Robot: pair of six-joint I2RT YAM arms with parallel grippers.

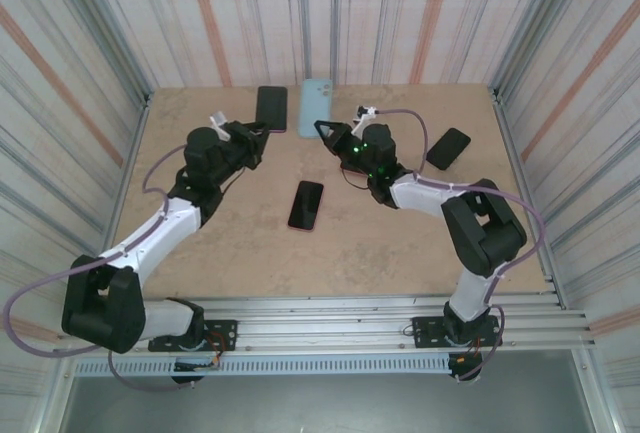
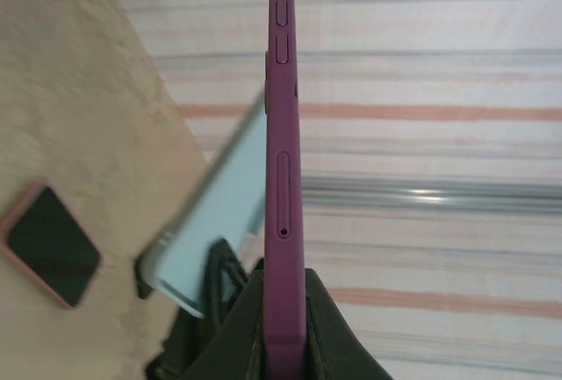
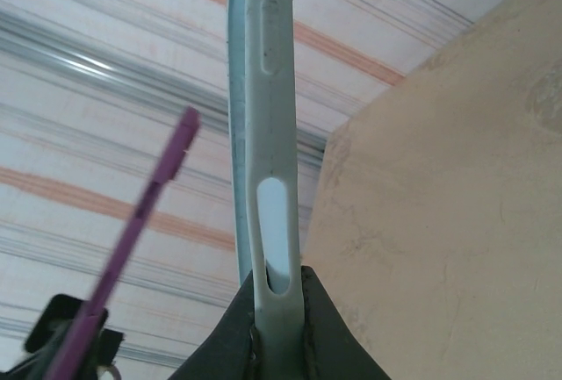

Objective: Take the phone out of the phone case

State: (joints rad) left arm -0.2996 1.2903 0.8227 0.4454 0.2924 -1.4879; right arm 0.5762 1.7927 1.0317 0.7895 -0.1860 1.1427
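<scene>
Purple phone and pale blue case, side by side.
Left gripper pinches tight the phone's end; right gripper pinches the case's end, just beside.

Place: you are looking into a robot lab test booth.
Walls: striped panels close you in on three sides.
Desk: a tan desk spans the booth wall to wall.
Mounting: your left arm and right arm are bolted to metal rails, cables looping loose.
</scene>
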